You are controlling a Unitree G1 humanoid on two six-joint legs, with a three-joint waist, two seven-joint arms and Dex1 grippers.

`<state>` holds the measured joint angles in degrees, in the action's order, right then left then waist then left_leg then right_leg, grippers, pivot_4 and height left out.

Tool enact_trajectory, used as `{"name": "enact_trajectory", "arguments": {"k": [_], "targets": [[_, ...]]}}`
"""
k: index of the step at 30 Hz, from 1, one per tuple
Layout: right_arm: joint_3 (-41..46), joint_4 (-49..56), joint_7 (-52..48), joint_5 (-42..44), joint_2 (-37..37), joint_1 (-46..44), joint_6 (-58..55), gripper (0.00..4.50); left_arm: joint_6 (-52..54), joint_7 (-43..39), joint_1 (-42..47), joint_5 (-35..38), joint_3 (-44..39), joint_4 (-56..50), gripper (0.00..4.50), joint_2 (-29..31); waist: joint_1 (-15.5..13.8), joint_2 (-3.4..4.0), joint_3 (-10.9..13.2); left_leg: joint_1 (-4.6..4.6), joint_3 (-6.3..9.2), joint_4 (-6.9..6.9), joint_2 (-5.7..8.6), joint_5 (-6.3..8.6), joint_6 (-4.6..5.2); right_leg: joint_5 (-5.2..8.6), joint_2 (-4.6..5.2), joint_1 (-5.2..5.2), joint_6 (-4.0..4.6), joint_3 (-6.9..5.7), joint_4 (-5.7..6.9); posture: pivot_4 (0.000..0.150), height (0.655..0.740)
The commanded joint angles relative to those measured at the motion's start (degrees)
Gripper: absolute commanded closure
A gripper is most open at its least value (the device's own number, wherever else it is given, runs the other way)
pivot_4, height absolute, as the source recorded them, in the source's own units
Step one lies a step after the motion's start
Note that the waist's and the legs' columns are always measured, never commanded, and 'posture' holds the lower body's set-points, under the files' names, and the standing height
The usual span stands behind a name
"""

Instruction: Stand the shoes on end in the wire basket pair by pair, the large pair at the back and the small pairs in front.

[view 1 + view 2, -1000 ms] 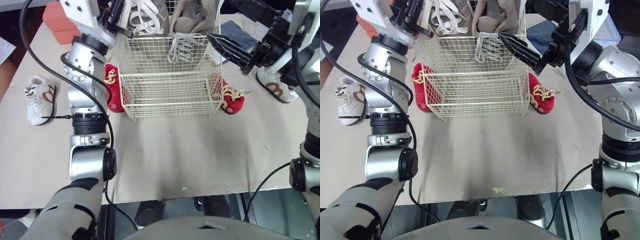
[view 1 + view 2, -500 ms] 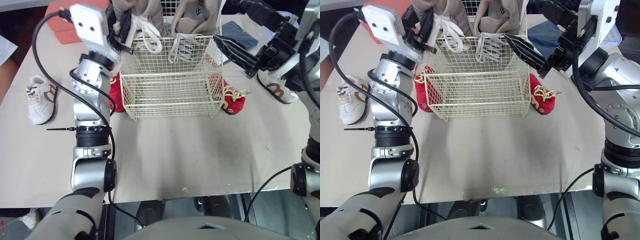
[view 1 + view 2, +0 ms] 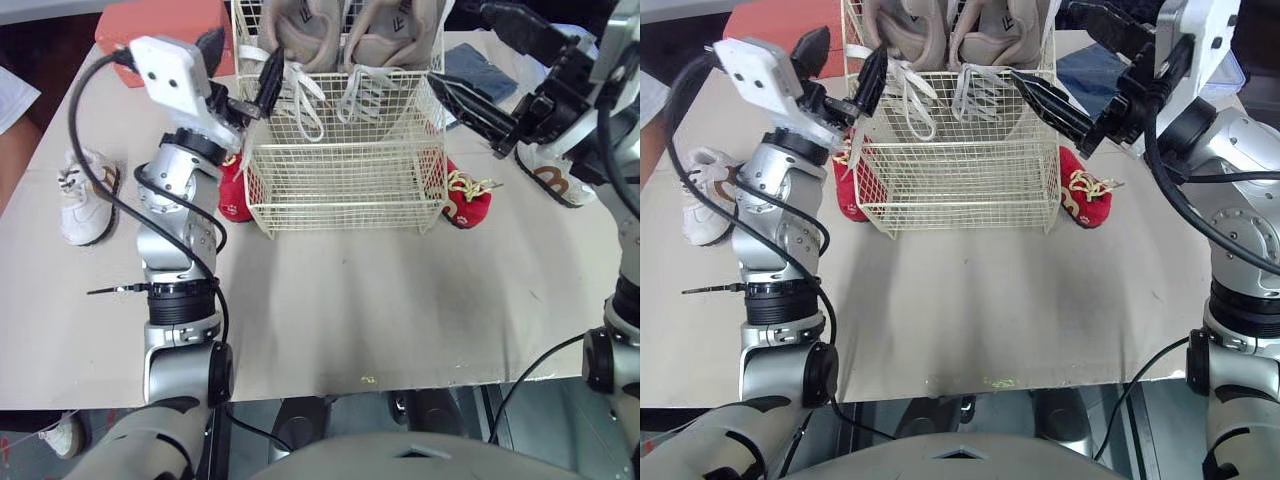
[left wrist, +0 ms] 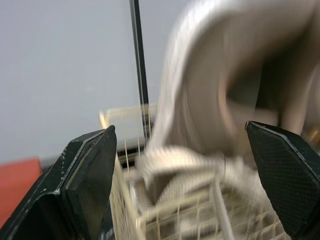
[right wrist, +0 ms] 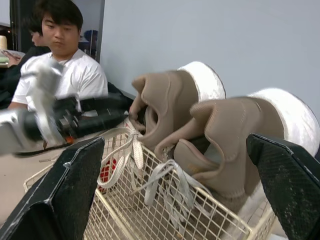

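Both grippers hang parted and empty at the back of the wire basket (image 3: 340,150). The left gripper (image 3: 250,42) is at the basket's back left corner, its two black fingers spread wide. The right gripper (image 3: 451,42) mirrors it at the back right corner, also spread and holding nothing.

Between them, in the tall rear section, the large pair stands on end. The left tan shoe (image 3: 295,30) and the right tan shoe (image 3: 385,30) sit side by side, leaning on the back wall. Their white laces (image 3: 300,95) spill forward over the wire. This looks like the large pair set where the task wants it, with each gripper flanking one shoe, probably so it cannot tip.

The lower front section holds no shoes yet. Four small shoes wait on the table (image 3: 350,300). One red shoe (image 3: 232,195) touches the basket's left side and the other red shoe (image 3: 465,200) touches its right. One white shoe (image 3: 80,195) lies well out to the left, and the other white shoe (image 3: 550,178) lies far right, near the right arm. With one of each colour on either side, each arm likely takes its near shoe.

A person (image 5: 60,75) sits beyond the table.
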<state>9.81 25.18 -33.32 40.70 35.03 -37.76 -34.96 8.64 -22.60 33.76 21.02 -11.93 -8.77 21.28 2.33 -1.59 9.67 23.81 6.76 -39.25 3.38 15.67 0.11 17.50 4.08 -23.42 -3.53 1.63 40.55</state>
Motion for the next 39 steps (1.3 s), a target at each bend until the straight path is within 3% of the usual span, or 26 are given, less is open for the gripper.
{"name": "enact_trajectory", "arguments": {"k": [1, 4, 10, 16, 22, 27, 30, 33, 38, 39], "targets": [[3.06, -2.25, 0.66, -2.71, 2.22, 3.79, 0.70, 0.00, 3.88, -2.69, -3.53, 4.95, -1.91, -8.18, 0.05, 2.99, -0.05, -0.01, -0.01, 0.00, 0.00, 0.00, 0.00, 0.00, 0.00, 0.00, -0.01, 0.00, 0.00, 0.00, 0.00, 0.150, 0.7400], [4.33, -3.37, 0.54, -4.56, 3.63, 10.94, 0.63, 0.00, 8.41, -6.31, -6.15, 9.88, -3.72, -12.49, 0.05, 7.27, -0.30, -0.01, -0.01, 0.00, 0.03, 0.02, 0.00, 0.00, 0.00, 0.00, -0.02, 0.01, 0.00, -0.02, 0.01, 0.150, 0.7400], [6.09, -1.94, 0.56, -5.44, 3.90, 25.34, -0.96, 0.00, 21.03, -19.25, -8.37, 23.91, -5.67, -19.00, 0.05, 21.53, -0.18, 0.03, 0.00, -0.03, -0.04, 0.04, -0.03, 0.01, 0.01, 0.00, -0.05, 0.01, 0.00, 0.05, 0.03, 0.150, 0.7400], [4.15, -3.95, 2.12, -7.16, 1.31, 30.01, -0.83, 0.00, 32.86, -28.82, -7.64, 36.51, -3.68, -23.55, 0.05, 33.39, 0.06, 0.15, 0.01, -0.23, -0.18, 0.08, -0.10, 0.01, 0.02, 0.01, -0.15, 0.10, 0.00, 0.21, 0.06, 0.150, 0.7400], [1.54, -10.31, 2.66, -10.40, -1.41, 28.20, 0.43, 0.00, 37.86, -32.95, -5.71, 37.20, 0.83, -25.28, 0.05, 39.59, 0.00, 0.24, 0.06, -0.51, -0.26, 0.17, -0.18, 0.02, 0.03, 0.01, -0.47, 0.34, 0.01, 0.30, 0.04, 0.150, 0.7400], [-0.66, -12.38, 0.94, -11.53, -3.82, 27.32, 2.90, 0.00, 38.28, -31.81, -3.93, 34.03, 2.45, -24.72, 0.05, 40.66, -0.02, 0.31, 0.12, -1.04, -0.42, 0.47, -0.24, 0.11, 0.18, 0.01, -0.51, 0.75, 0.01, 0.47, -0.16, 0.150, 0.7400], [-0.38, -13.11, 1.64, -12.89, -4.07, 26.59, 4.00, 0.76, 39.86, -30.14, -2.67, 35.51, 1.46, -24.82, 0.00, 40.50, 0.04, 0.32, 0.12, -1.06, -0.46, 0.54, -0.25, 0.09, 0.14, 0.01, -0.52, 0.73, 0.01, 0.52, -0.19, 0.150, 0.7400], [0.24, -12.66, 1.30, -12.99, -4.08, 26.72, 4.86, 1.95, 40.31, -28.75, -1.71, 36.72, 1.04, -25.04, 0.00, 39.37, -0.04, 0.31, 0.12, -1.05, -0.49, 0.56, -0.26, 0.06, 0.10, 0.01, -0.50, 0.72, 0.01, 0.54, -0.24, 0.150, 0.7400], [1.32, -10.91, 1.11, -12.86, -3.46, 28.26, 5.23, 4.35, 40.03, -28.79, -1.22, 35.78, 2.04, -25.03, 0.00, 39.03, -0.07, 0.31, 0.12, -1.05, -0.49, 0.70, -0.26, 0.06, 0.09, 0.01, -0.50, 0.73, 0.01, 0.54, -0.38, 0.150, 0.7400], [1.91, -10.34, 0.90, -12.80, -3.08, 28.53, 5.53, 4.48, 39.86, -28.92, -0.98, 35.42, 2.42, -24.92, 0.00, 38.93, -0.07, 0.31, 0.12, -1.05, -0.49, 0.73, -0.26, 0.06, 0.09, 0.01, -0.50, 0.72, 0.01, 0.54, -0.41, 0.150, 0.7400]]}}
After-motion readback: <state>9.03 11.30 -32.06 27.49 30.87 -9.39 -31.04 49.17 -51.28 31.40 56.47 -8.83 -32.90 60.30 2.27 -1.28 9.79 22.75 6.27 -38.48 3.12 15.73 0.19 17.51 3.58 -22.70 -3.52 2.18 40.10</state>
